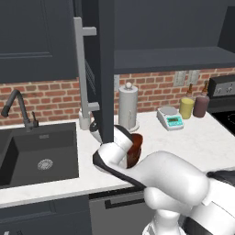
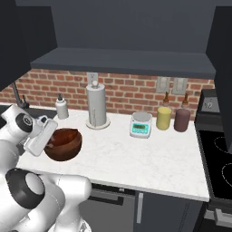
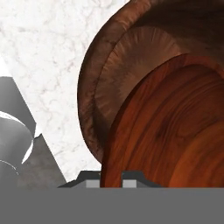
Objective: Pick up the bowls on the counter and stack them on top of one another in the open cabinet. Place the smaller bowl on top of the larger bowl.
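Brick-red backsplash runs behind the white, faintly speckled stone counter [image 2: 149, 158], which carries a dark inset sink [image 1: 39, 153] at its left end, a white paper towel roll on its round holder [image 2: 96, 108], a small white kitchen scale [image 2: 140, 124] and two jars, one yellow [image 2: 163, 118] and one maroon [image 2: 182, 120]. Above it the dark charcoal-blue open cabinet [image 2: 122, 61] shows a plain bare shelf, its door swung out with a long grey bar handle [image 1: 82, 73].

Near the counter's front edge sits the wide, deep, dark reddish-brown wooden larger bowl [image 2: 63, 144], seemingly tipped slightly. In the hand view a smaller orange-red wooden bowl [image 3: 166, 131] lies inside the dark one's rim, close against the camera. The two-finger gripper [image 3: 112, 177] has its two tips close together at this bowl's edge; I cannot tell whether they pinch the rim or merely rest beside it.

Both bowls look rigid and fairly light, with a smooth polished grain that could slip, so a firm pinch across the rim wall seems best, one finger inside and one outside. The larger bowl probably needs to reach the shelf first
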{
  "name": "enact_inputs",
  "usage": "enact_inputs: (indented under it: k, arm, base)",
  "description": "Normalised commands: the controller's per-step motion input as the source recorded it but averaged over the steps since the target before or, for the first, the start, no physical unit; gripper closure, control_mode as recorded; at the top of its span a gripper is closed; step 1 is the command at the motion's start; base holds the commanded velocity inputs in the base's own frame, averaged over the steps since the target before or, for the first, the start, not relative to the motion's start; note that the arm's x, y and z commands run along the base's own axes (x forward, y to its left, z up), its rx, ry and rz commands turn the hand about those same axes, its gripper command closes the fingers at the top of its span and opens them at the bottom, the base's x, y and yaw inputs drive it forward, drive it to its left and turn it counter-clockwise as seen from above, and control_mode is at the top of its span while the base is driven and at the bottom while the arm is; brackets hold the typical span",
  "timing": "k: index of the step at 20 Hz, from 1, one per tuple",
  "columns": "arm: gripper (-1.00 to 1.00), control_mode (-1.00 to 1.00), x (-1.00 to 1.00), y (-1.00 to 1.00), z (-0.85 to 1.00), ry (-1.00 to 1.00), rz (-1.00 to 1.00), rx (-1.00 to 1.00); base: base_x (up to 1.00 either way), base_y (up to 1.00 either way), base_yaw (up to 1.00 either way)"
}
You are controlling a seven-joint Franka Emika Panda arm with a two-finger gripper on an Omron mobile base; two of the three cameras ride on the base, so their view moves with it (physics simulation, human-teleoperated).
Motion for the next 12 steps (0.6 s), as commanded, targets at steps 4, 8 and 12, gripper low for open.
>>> enact_inputs:
  k: [4, 8, 12]
  arm:
    - [1.0, -1.0, 0.17, 0.09, 0.0, 0.0, 0.02, 0.0]
    - [1.0, -1.0, 0.11, 0.14, -0.06, 0.0, 0.0, 0.02]
    - [1.0, -1.0, 0.02, 0.04, -0.18, 0.0, 0.0, 0.06]
  base:
    - [0.0, 0.0, 0.0]
    - [0.0, 0.0, 0.0]
    - [0.0, 0.0, 0.0]
